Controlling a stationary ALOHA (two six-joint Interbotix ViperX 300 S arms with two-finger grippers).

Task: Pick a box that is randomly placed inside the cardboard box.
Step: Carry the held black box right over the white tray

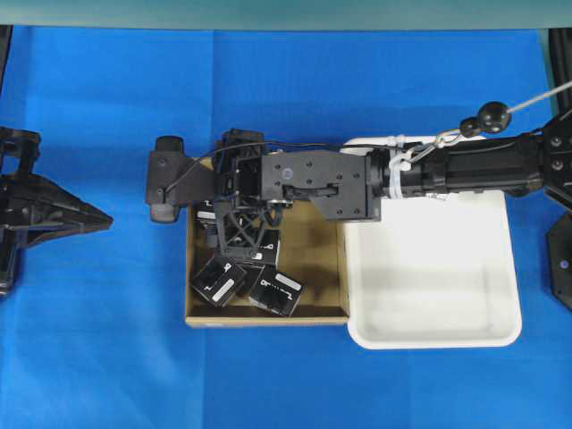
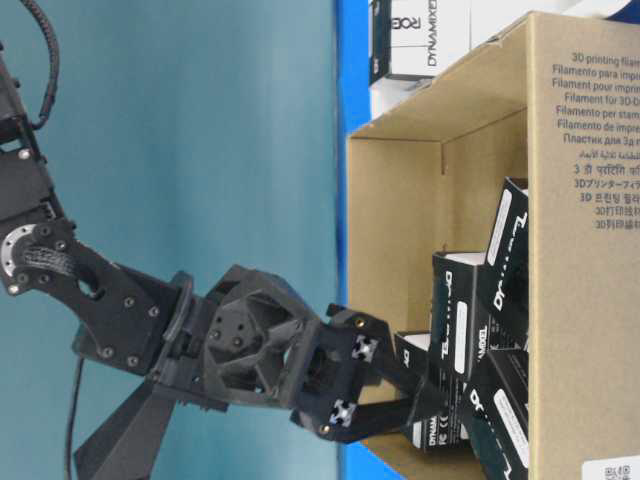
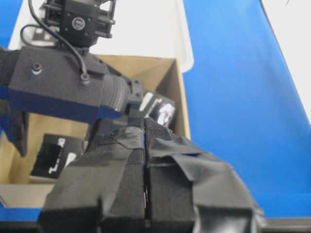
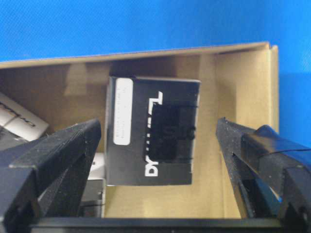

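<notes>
Right end effector (image 4: 155, 145) wide around box (image 4: 151, 131)

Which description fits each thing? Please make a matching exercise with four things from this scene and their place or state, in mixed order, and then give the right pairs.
Things:
1. right gripper
2. left gripper
3. white plastic tray
4. cardboard box

Descriptions:
A. holds several black boxes
B. shut, resting at the left edge over the blue cloth
C. open, one finger on each side of a black box
D. nothing in it, beside the right wall of the brown carton

Pairs: 1-C, 2-B, 3-D, 4-A
</notes>
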